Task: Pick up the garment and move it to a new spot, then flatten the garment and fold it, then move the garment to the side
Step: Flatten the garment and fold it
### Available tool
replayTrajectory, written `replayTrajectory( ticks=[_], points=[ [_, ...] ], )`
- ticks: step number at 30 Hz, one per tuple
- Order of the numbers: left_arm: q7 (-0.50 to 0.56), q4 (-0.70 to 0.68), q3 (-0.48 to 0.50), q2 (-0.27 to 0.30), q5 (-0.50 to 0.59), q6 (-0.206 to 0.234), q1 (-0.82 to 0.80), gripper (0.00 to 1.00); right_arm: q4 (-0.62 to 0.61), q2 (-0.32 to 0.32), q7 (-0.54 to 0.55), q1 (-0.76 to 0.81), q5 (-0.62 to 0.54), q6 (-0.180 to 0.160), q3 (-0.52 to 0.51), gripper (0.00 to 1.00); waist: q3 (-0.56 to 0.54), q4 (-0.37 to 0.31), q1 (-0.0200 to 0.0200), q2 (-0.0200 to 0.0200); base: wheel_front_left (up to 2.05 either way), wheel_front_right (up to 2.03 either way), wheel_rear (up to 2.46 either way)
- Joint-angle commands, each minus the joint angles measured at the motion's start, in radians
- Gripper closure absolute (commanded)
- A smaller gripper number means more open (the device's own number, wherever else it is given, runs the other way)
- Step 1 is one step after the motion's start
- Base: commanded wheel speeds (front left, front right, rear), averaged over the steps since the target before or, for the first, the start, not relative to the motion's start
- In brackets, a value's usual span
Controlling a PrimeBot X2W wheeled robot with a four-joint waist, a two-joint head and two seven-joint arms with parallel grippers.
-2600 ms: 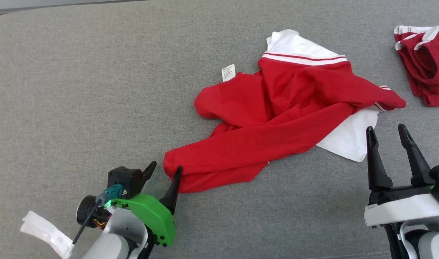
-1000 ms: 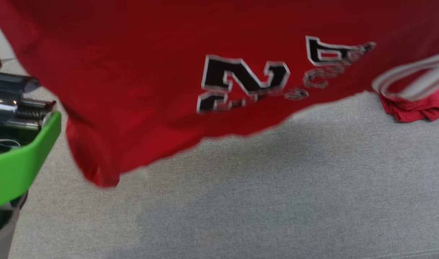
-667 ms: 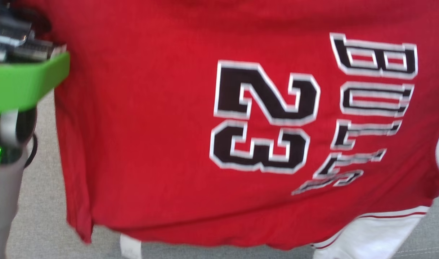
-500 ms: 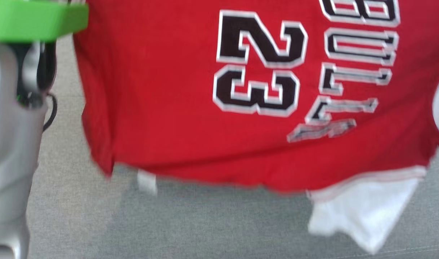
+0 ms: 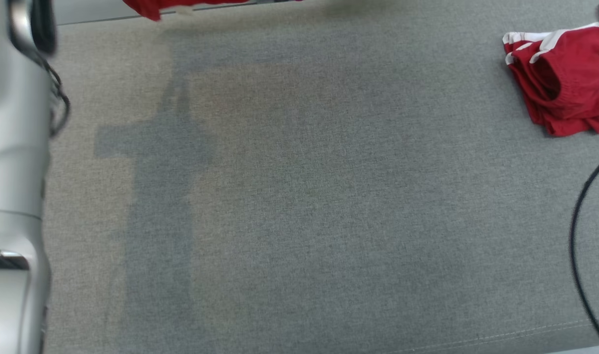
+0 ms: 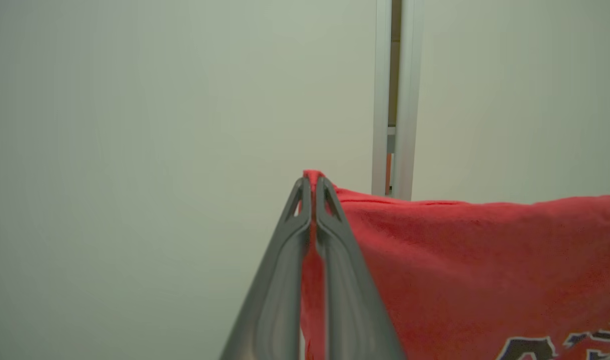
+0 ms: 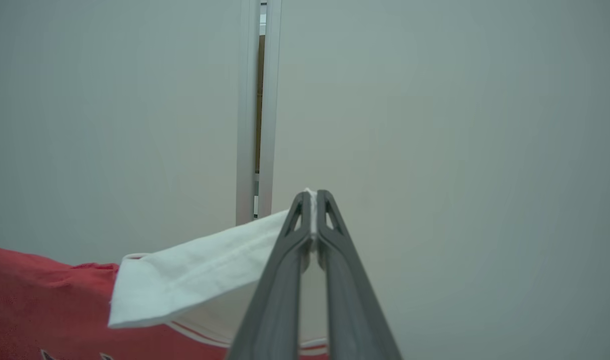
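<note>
The garment is a red jersey with white sleeves and black lettering, held up in the air. My left gripper is shut on a red corner of the garment, which spreads away to the right of the fingers. In the right wrist view my right gripper is shut on the white sleeve edge of the garment, with red cloth hanging to the left. In the head view only a red hem of the garment shows at the top edge, above the grey table. My pale left forearm runs down the left edge.
A folded red and white garment lies at the table's far right. A black cable hangs along the right edge. Both wrist views face a pale wall with a vertical metal post.
The jersey has risen out of the head view: it covered most of that view half a second ago and now only its hem shows at the top. Both arms have lifted higher.
</note>
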Motion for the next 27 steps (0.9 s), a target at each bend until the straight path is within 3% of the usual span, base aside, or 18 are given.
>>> replayTrajectory(
  ticks=[1, 6, 10, 13, 17, 27],
  points=[
    [-0.006, 0.055, 0.002, -0.009, -0.010, -0.007, 0.051, 1.00, 0.048, 0.018, -0.015, 0.042, 0.012, -0.001, 0.023, 1.00, 0.019, -0.010, 0.0000, -0.0001, 0.00, 0.00, 0.00],
    [-0.007, 0.227, 0.019, -0.068, -0.044, -0.029, 0.167, 1.00, 0.223, 0.087, -0.071, 0.154, 0.075, -0.001, 0.101, 1.00, 0.057, -0.006, 0.0000, -0.0001, 0.00, 0.00, 0.00],
    [-0.007, 0.259, 0.050, -0.107, -0.064, -0.039, 0.269, 1.00, 0.288, 0.115, -0.115, 0.290, 0.149, -0.001, 0.137, 1.00, 0.085, 0.008, 0.0000, -0.0001, 0.00, 0.00, 0.00],
    [-0.007, 0.227, 0.074, -0.112, -0.053, -0.043, 0.360, 1.00, 0.271, 0.134, -0.133, 0.406, 0.205, -0.001, 0.150, 1.00, 0.087, 0.005, 0.0000, -0.0001, 0.00, 0.00, 0.00],
    [-0.007, 0.114, 0.135, -0.102, -0.037, -0.038, 0.510, 1.00, 0.139, 0.124, -0.140, 0.591, 0.249, -0.001, 0.112, 1.00, 0.078, -0.001, 0.0000, -0.0001, 0.00, 0.00, 0.00],
    [-0.007, -0.290, 0.221, -0.085, 0.055, -0.029, 0.937, 1.00, -0.408, 0.131, -0.138, 1.169, 0.131, -0.001, -0.080, 1.00, -0.012, 0.006, 0.0000, -0.0001, 0.00, 0.00, 0.00]
  ],
)
